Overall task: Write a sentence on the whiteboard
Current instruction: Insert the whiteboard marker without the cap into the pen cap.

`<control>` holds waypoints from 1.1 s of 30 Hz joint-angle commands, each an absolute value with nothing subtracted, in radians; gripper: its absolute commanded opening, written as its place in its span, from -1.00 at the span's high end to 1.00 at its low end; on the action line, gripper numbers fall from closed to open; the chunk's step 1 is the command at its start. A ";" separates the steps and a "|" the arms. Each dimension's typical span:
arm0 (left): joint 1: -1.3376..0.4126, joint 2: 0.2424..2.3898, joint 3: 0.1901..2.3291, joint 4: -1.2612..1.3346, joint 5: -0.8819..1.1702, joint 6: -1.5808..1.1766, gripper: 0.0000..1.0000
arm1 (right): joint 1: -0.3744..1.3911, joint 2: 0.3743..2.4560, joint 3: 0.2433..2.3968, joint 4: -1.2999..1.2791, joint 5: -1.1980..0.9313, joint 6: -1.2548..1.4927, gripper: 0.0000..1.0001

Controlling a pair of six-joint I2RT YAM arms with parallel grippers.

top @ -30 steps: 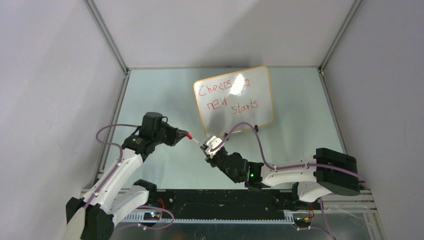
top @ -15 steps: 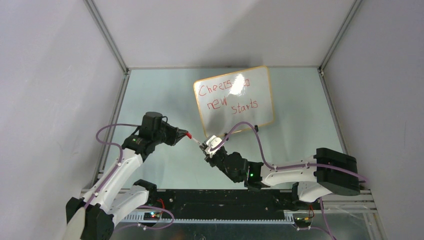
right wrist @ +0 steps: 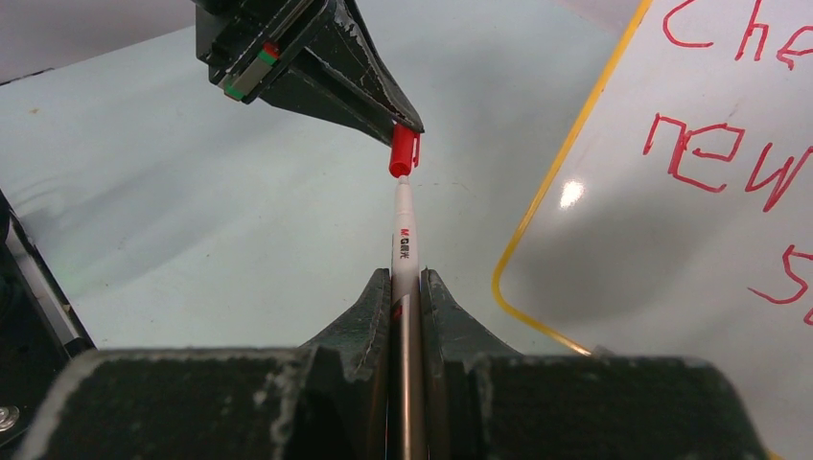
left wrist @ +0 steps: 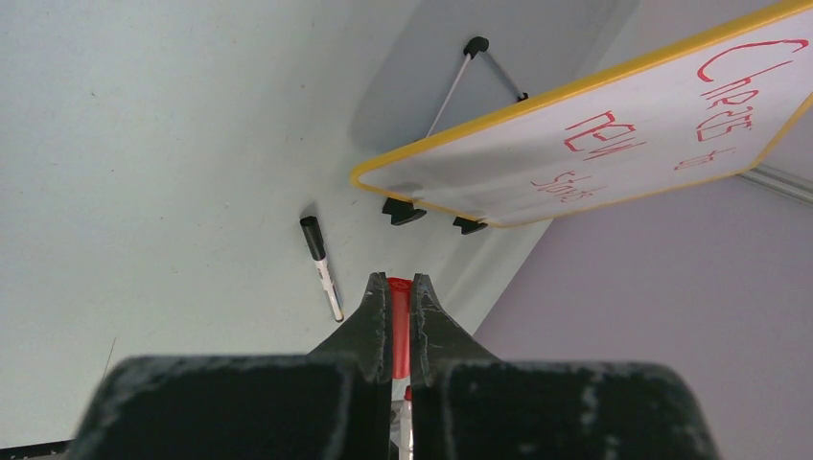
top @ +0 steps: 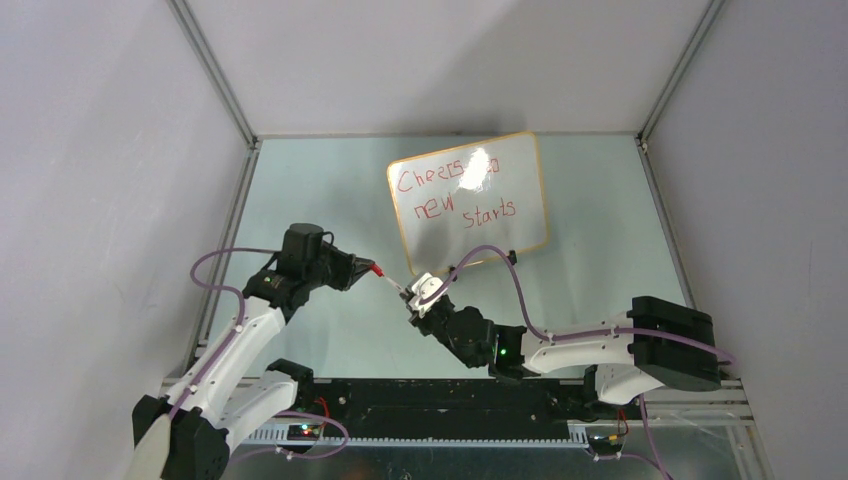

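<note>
Capping looks like the step in hand: left gripper (top: 366,270) clamped on the red cap (right wrist: 403,151), right gripper (top: 421,293) clamped on the white marker (right wrist: 405,225). The cap meets the tip; can't tell if it's seated. Risk: off-axis push cocks the cap or slides the marker through the jaws. Whiteboard (top: 520,180) stands propped just behind, sentence (top: 455,195) finished. A wrist swing could topple it.

Left of the whiteboard (top: 468,195) the table (top: 310,190) lies open. Off its near-left corner the left gripper (top: 372,268) and right gripper (top: 410,292), clamped on one marker (right wrist: 405,244), bar passage.
</note>
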State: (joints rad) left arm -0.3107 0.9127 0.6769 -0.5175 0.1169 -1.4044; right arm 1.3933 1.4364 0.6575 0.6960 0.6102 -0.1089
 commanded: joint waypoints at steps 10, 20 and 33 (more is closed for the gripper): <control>-0.303 0.896 0.691 -0.488 0.158 -1.399 1.00 | 1.391 1.440 0.695 0.723 0.616 -0.115 1.00; -0.303 0.894 0.678 -0.468 0.180 -1.411 1.00 | 1.384 1.443 0.696 0.729 0.608 -0.111 1.00; -0.315 0.856 0.651 -0.470 0.185 -1.426 1.00 | 1.367 1.445 0.696 0.728 0.590 -0.097 1.00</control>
State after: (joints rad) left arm -0.3111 0.8833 0.6609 -0.4877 0.1646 -1.4109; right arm 1.3739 1.4429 0.6617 0.6922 0.5934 -0.1059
